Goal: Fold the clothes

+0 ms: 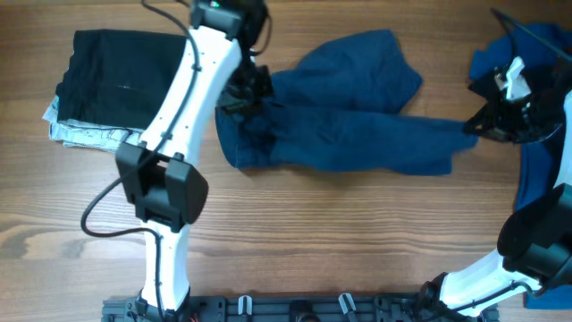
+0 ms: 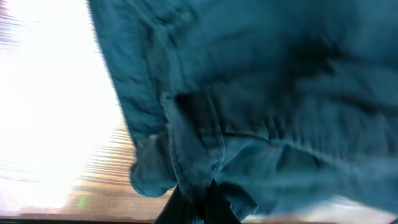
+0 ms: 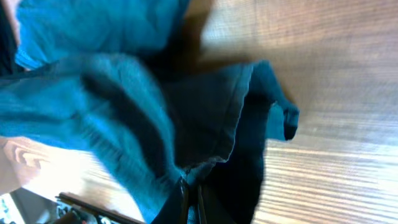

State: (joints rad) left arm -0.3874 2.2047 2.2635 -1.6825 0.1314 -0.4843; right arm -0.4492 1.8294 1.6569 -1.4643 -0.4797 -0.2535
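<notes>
Left wrist view: the left gripper (image 2: 196,208) is clenched on a bunched edge of the navy trousers (image 2: 261,93), which spread away ahead of its jaws. The right gripper (image 3: 190,202) likewise pinches a hem. Overhead, the garment's long axis runs jaw to jaw, crumpled between them. Each arm holds its nearer end, and a folded black garment (image 1: 112,76) lies beyond the left jaws.

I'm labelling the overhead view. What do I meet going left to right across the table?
From the left: black folded garment → left tool, gripping one end of the navy trousers → navy trousers → right tool, gripping their other end → royal blue garment.
</notes>
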